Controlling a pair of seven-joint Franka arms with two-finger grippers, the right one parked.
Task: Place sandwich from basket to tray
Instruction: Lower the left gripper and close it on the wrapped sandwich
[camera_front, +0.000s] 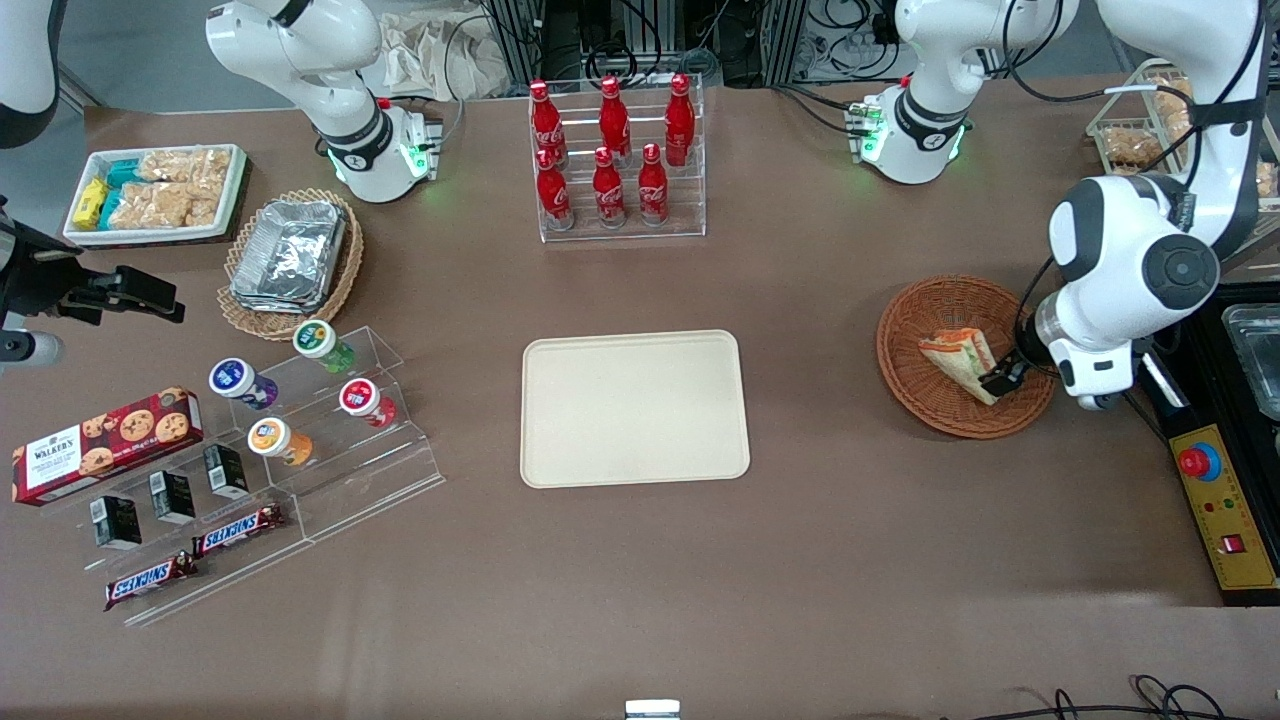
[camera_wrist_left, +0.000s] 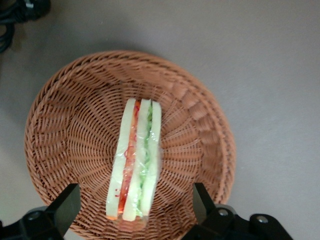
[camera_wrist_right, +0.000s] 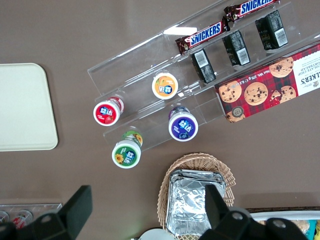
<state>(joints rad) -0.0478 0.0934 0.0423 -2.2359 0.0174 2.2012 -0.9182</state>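
Observation:
The wrapped wedge sandwich (camera_front: 957, 360) (camera_wrist_left: 136, 160) lies in the reddish-brown wicker basket (camera_front: 905, 330) (camera_wrist_left: 70, 125) toward the working arm's end of the table. My left gripper (camera_front: 1005, 380) (camera_wrist_left: 135, 200) hangs well above the basket, open, with one black finger (camera_wrist_left: 65, 207) on each side of the sandwich's broad end and a gap between each finger and the bread. The beige tray (camera_front: 634, 407) (camera_wrist_right: 22, 107) lies bare at the table's middle, well apart from the basket.
A clear rack of red cola bottles (camera_front: 615, 150) stands farther from the front camera than the tray. A tan basket of foil containers (camera_front: 290, 255), an acrylic stand of cups and snacks (camera_front: 300, 440) and a biscuit box (camera_front: 105, 445) sit toward the parked arm's end. A yellow control box (camera_front: 1225, 500) lies beside the basket.

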